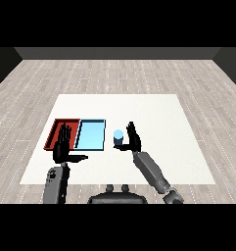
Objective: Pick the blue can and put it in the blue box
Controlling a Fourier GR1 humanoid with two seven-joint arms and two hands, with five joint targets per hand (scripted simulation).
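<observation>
We see the red tray (57,126) and the light blue tray (91,134) side by side; we see nothing inside either. The blue can (118,138) stands upright on the white table (153,122), just right of the blue tray — beside the right hand (133,138), fingers straight, not grasping. The left hand (63,147) is released, covering the red tray's near edge. Grey plank floor (114,73) surrounds the table.

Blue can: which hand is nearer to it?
Right. The right hand is right beside the blue can; the left hand is far off, over the red tray.
</observation>
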